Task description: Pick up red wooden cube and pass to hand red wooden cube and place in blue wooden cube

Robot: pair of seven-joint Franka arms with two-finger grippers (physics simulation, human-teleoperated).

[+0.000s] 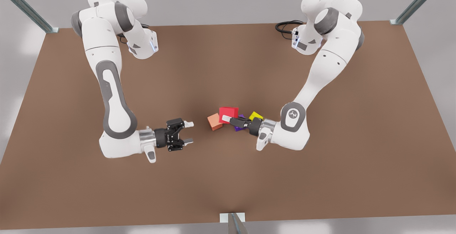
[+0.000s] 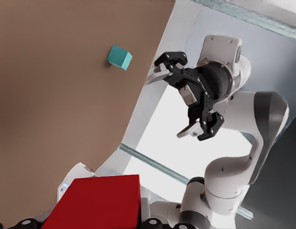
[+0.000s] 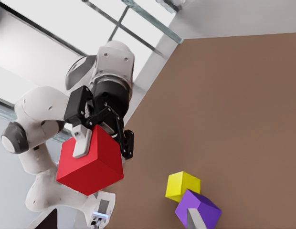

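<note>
left gripper (image 1: pixel 225 119) is on the arm at the front view's right, forearm low and near level over the table (image 1: pixel 320 173), clamped on the red cube (image 1: pixel 228 114)

- cube is pinched on opposite flat faces; one pale fingertip (image 3: pixel 82 143) lies flat on a face and the black finger on the far side sits against the opposite one
- red cube is off the table, held in the air, tilted so one corner points down in the right wrist view
- plain matte bright red, sharp edges, no grain or marking
- in the front view it sits above the cluster of other cubes near the table's middle

right gripper (image 1: pixel 188 132) is on the arm at the front view's left, also low and level, pointing at the left one, well apart from it
- fingers spread wide, nothing between them
- black linkage body, pale tips, metal wrist ring behind

other cubes:
- blue cube (image 2: pixel 120 57): teal, matte, resting alone on the table near its edge in the left wrist view, far from both grippers
- orange cube (image 1: pixel 214 121): salmon tone, on the table just beside and below the red one
- purple cube (image 1: pixel 238 129): partly hidden under the left gripper
- yellow cube (image 1: pixel 255 115): just beside the purple one, can't tell if touching

table is flat uniform brown, no texture; arms are glossy white shells with grey joints
</note>
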